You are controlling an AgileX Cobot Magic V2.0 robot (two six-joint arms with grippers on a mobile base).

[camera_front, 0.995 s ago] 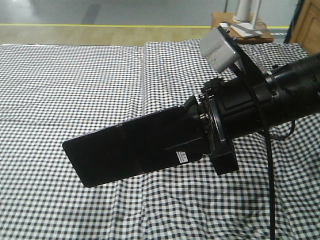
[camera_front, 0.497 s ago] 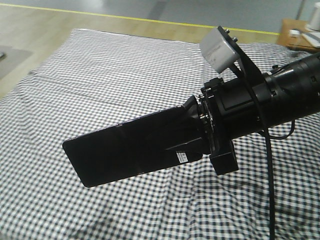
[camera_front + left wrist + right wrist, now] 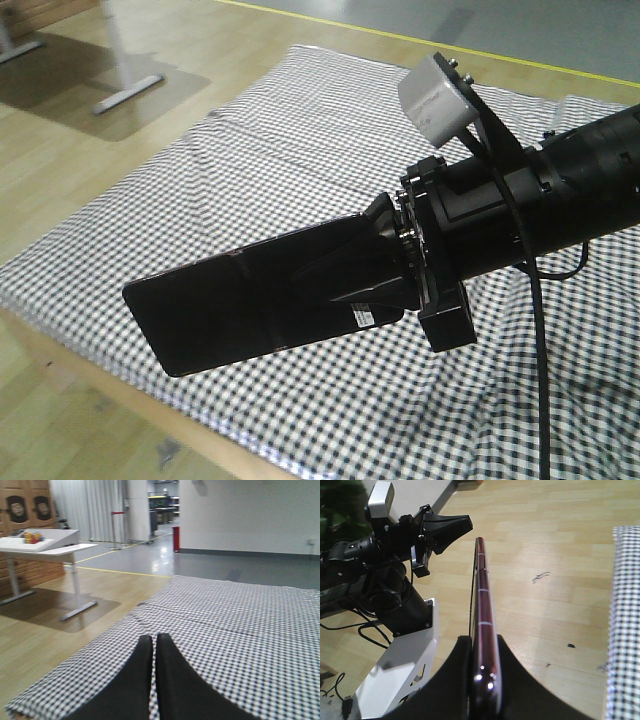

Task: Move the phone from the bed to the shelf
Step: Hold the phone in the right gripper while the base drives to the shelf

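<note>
The phone (image 3: 250, 310) is a glossy black slab held out level in the air over the near edge of the bed (image 3: 300, 130), whose cover is a black-and-white check. My right gripper (image 3: 385, 275) is shut on the phone's right end. In the right wrist view the phone (image 3: 482, 590) shows edge-on, with a rose-gold rim, clamped between the right gripper (image 3: 484, 647) fingers over wooden floor. My left gripper (image 3: 153, 641) is shut with nothing in it, pointing across the bed (image 3: 240, 610). The shelf is out of view.
A wooden floor (image 3: 70, 190) lies left of the bed. A white desk (image 3: 45, 545) on metal legs stands on it farther left. My left arm (image 3: 390, 540) and the white robot base (image 3: 400, 670) are beside the held phone. The bed cover's edge (image 3: 625, 630) is at the right.
The scene has swung to the right behind the arm. The bed's left edge, floor and desk leg have come into view. The phone stays clamped at the same place relative to the camera.
</note>
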